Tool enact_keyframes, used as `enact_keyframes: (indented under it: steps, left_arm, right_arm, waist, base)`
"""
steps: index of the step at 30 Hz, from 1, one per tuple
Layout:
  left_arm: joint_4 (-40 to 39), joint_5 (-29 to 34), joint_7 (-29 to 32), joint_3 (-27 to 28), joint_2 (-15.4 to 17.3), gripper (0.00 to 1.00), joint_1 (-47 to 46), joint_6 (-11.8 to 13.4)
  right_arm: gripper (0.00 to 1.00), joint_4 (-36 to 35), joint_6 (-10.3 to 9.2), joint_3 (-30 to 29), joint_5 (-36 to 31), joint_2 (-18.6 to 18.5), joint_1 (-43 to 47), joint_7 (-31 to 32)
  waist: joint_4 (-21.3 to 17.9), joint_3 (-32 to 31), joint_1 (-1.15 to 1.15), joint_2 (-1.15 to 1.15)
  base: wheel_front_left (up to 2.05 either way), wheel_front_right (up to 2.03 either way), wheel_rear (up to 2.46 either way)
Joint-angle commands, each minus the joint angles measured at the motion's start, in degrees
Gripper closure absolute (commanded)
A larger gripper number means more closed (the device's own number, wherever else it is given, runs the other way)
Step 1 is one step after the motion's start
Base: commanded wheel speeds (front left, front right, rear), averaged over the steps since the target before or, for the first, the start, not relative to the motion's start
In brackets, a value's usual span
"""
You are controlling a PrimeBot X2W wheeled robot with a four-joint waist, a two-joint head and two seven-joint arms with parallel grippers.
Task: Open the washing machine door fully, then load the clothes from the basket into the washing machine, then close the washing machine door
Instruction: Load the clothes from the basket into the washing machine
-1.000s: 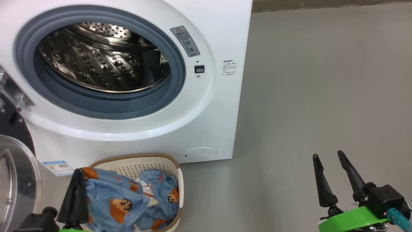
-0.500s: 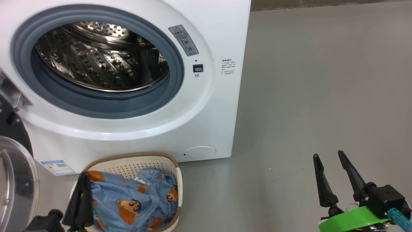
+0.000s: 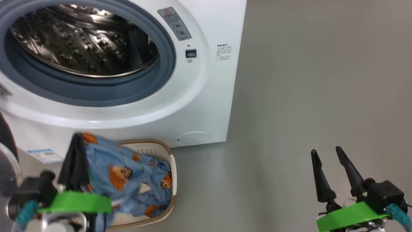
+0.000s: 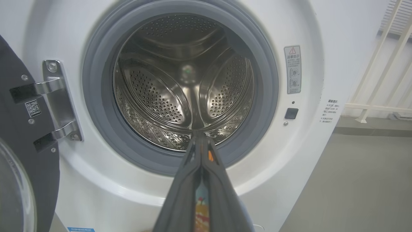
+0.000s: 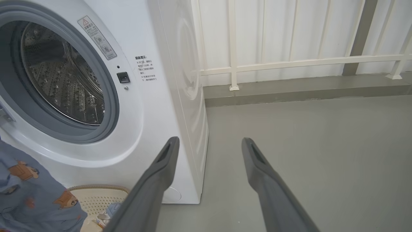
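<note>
Our left end effector is pinched tight on a fold of the clothes. The light blue bundle hangs from it above the basket, with its lower part trailing inside. In the left wrist view the closed fingers point at the lower lip of the drum, ringed by the grey-blue gasket. The washing machine door stands swung aside, clear of the mouth. We judge that loading is in hand. We should lift until the trailing cloth clears the basket rim and the gasket, carry it well inside the drum, and only then let go, so nothing drapes over the seal. Our right end effector stands wide and empty above the floor, well apart.
</note>
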Motion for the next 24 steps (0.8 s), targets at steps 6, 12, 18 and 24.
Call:
enact_keyframes:
  steps: [6,12,18,24]
  left_arm:
    - [2.93,0.48,-0.36,3.78,3.1,1.0,-11.71,-0.83]
    - [7.52,-0.09,-0.36,5.43,7.1,1.0,-23.0,-1.14]
    - [10.39,0.02,-0.36,5.84,9.91,1.0,-31.65,-1.25]
    - [13.21,0.56,-0.36,5.6,11.24,1.0,-38.89,-1.3]
  right_arm:
    - [0.0,-1.69,0.16,2.51,0.2,-0.28,-3.86,-0.68]
    - [0.0,-2.06,0.16,2.97,0.33,-0.28,-5.62,-0.68]
    - [0.0,-2.57,0.16,3.2,0.72,-0.28,-6.88,-0.68]
    - [0.0,-3.03,0.16,4.03,1.68,-0.28,-8.42,-0.68]
  waist:
    - [-2.71,4.84,0.0,0.0]
    - [-4.31,9.14,0.0,0.0]
    - [-5.39,13.05,0.0,0.0]
    - [-6.7,17.83,0.0,0.0]
  base:
    - [0.0,0.0,0.0]
    - [0.0,0.0,0.0]
    - [0.0,0.0,0.0]
    - [0.0,0.0,0.0]
